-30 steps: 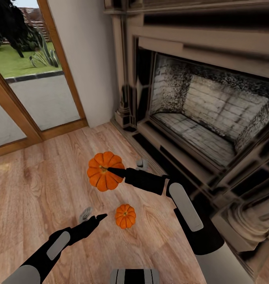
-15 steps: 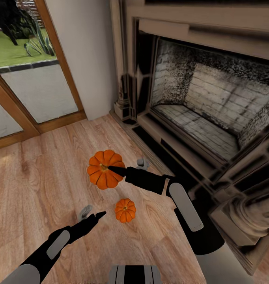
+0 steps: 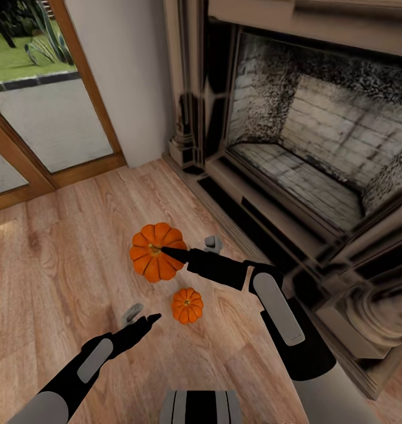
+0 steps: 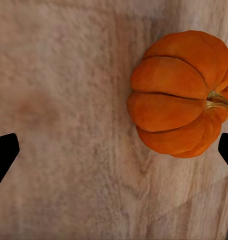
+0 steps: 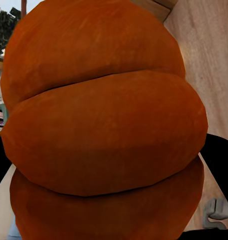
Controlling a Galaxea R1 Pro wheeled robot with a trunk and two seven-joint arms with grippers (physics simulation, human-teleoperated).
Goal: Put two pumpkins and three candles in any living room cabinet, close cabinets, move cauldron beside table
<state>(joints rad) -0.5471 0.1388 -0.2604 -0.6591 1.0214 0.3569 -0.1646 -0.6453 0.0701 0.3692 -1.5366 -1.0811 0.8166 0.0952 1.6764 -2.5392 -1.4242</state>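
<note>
Two orange ribbed pumpkins show above the wooden floor in the head view. My right gripper (image 3: 165, 254) is shut on the larger pumpkin (image 3: 148, 262), one black finger lying across its stem. That pumpkin (image 5: 103, 115) bulges between the dark fingers in the right wrist view. The smaller pumpkin (image 3: 187, 305) rests on the floor just right of my left gripper (image 3: 143, 314), which is open. In the left wrist view this small pumpkin (image 4: 179, 95) lies toward one fingertip (image 4: 3, 155), inside the wide gap of the left gripper (image 4: 114, 152). The candles, cabinet, cauldron and table are out of view.
A stone fireplace (image 3: 319, 153) with a raised hearth ledge (image 3: 248, 212) runs along the right. A glass door in a wooden frame (image 3: 48, 118) stands at the back left, beside a white wall (image 3: 130, 76). Wooden floor (image 3: 53, 265) spreads to the left.
The whole view has shifted, so the camera moved. The small pumpkin now lies farther up the view. The large pumpkin keeps its place in my right gripper.
</note>
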